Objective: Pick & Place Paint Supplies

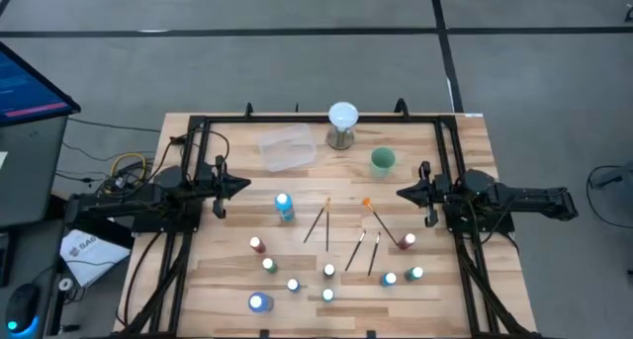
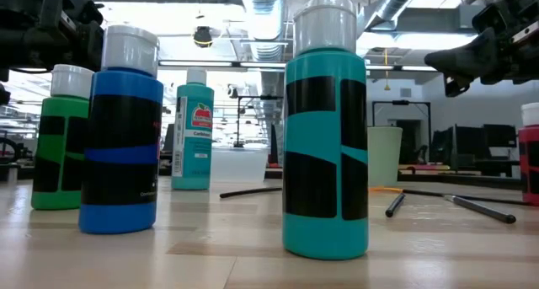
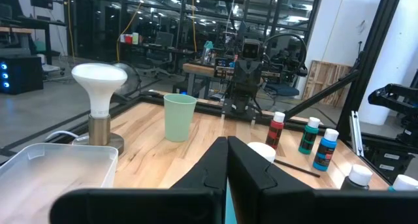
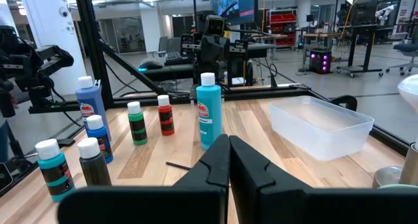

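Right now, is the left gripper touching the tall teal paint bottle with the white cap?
Apart. The high view shows bare wood between the left gripper and the tall teal paint bottle.

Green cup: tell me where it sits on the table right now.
In the high view the green cup stands at the back of the table, right of centre, just right of the white globe lamp and ahead of the right claw.
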`<state>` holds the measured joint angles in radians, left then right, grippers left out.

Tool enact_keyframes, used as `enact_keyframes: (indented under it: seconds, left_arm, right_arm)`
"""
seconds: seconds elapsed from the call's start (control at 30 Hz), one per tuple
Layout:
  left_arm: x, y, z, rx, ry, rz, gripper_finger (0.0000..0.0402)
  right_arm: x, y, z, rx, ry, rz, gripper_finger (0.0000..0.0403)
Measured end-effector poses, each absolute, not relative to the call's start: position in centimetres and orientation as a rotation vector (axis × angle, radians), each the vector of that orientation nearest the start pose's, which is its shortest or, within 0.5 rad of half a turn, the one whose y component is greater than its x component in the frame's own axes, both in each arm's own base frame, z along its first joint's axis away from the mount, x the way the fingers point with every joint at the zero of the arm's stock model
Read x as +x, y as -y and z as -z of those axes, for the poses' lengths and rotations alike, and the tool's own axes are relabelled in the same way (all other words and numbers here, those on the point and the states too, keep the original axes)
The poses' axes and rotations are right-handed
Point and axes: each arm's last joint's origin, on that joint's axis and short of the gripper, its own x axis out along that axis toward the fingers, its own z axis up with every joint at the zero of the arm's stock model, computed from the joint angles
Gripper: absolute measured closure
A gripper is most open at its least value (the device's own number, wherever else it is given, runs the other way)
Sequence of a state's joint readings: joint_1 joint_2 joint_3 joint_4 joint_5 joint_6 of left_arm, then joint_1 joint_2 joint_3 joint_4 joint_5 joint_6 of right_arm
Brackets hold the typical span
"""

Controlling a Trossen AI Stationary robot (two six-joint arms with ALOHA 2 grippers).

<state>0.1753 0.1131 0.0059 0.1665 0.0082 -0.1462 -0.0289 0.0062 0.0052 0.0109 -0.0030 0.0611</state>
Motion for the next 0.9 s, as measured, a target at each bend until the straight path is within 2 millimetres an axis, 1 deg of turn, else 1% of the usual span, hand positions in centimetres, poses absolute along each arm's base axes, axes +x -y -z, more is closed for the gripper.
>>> enact_keyframes:
  seconds: [0.17, 0.23, 0.4, 0.6, 0.73, 0.9]
  left_arm:
    - [10.3, -1.8, -17.3, -0.140, 0.076, -0.162, 0.0399]
    - [10.3, -1.8, -17.5, -0.170, 0.100, -0.159, 0.0399]
    - [10.1, -1.8, -18.4, -0.416, 0.212, -0.125, 0.0399]
    - [9.9, -1.7, -19.3, -0.586, 0.321, -0.074, 0.0399]
    - [9.6, -1.7, -20.2, -0.594, 0.407, -0.044, 0.0399]
    - [9.1, -1.6, -21.4, -0.582, 0.550, -0.004, 0.0399]
  right_arm:
    - [9.8, 0.3, -16.6, 0.061, 0.011, 0.025, 0.0403]
    - [9.8, 0.3, -16.6, 0.061, 0.011, 0.026, 0.0403]
    - [9.8, 0.3, -16.6, 0.061, 0.011, 0.025, 0.0403]
    - [9.8, 0.3, -16.6, 0.052, 0.011, 0.026, 0.0403]
    - [9.8, 0.4, -16.6, -0.028, 0.010, 0.035, 0.0403]
    - [9.8, 0.4, -16.6, -0.026, 0.010, 0.036, 0.0403]
